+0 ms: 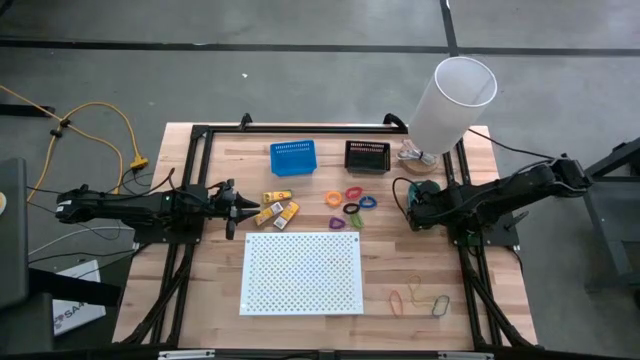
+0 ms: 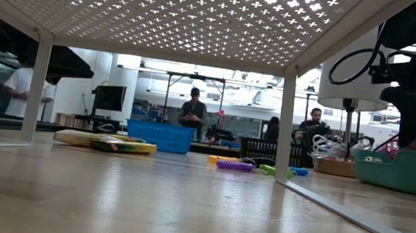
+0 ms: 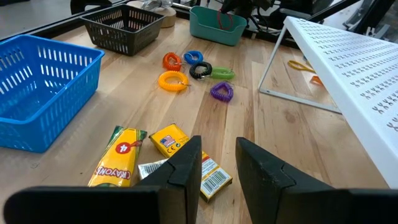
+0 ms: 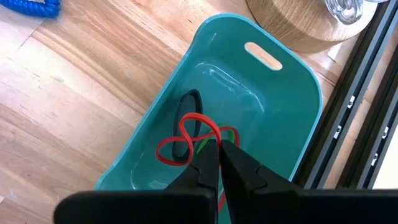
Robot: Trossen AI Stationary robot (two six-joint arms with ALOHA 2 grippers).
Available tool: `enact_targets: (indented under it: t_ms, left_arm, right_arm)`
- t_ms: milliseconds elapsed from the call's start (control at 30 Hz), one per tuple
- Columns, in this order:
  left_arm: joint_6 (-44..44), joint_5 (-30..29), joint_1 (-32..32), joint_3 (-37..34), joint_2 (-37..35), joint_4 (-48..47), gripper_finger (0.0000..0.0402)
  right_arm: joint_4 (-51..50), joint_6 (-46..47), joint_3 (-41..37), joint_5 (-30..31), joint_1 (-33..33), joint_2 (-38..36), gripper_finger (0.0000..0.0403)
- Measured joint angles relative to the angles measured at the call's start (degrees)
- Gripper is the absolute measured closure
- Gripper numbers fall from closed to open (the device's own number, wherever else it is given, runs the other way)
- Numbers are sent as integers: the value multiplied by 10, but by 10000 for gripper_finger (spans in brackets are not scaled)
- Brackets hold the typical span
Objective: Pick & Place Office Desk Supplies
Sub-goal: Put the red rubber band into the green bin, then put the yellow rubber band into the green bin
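My right gripper (image 4: pixel 219 148) hangs over the teal bin (image 4: pixel 273 93) at the table's right, shut on a red rubber band (image 4: pixel 184 140); a green band (image 4: pixel 232 132) runs to the same fingertips. A dark band (image 4: pixel 187 109) lies on the bin's floor. My left gripper (image 3: pixel 217 163) waits open at the table's left, just short of the yellow crayon packets (image 3: pixel 118 163), with nothing between its fingers. Coloured plastic loops (image 1: pixel 351 203) lie mid-table, and loose rubber bands (image 1: pixel 420 297) lie near the front right. My right gripper pinches the red rubber band at one point of its loop (image 4: pixel 210 138), at the free ends of its two fingers, coming from above and slanting down into the bin. The band hangs twisted and slack below the tips. Whether the green band is pinched too, I cannot tell.
A white perforated board (image 1: pixel 300 272) on legs stands over the table's near middle. A blue bin (image 1: pixel 292 157) and a black bin (image 1: pixel 367 155) sit at the far edge. A white lamp (image 1: pixel 452 100) on a wooden base stands far right, beside the teal bin.
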Motion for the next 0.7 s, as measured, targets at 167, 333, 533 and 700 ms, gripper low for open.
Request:
enact_targets:
  t_ms: [167, 333, 533, 700]
  left_arm:
    - [0, 0, 0, 0, 0, 0, 307]
    - [0, 0, 0, 0, 0, 0, 306]
    - [0, 0, 0, 0, 0, 0, 306]
    - [0, 0, 0, 0, 0, 0, 307]
  right_arm:
    - [0, 7, 0, 2, 0, 0, 373]
    - [0, 10, 0, 5, 0, 0, 318]
    - [0, 11, 0, 12, 0, 0, 279]
    - [5, 11, 0, 13, 0, 0, 273]
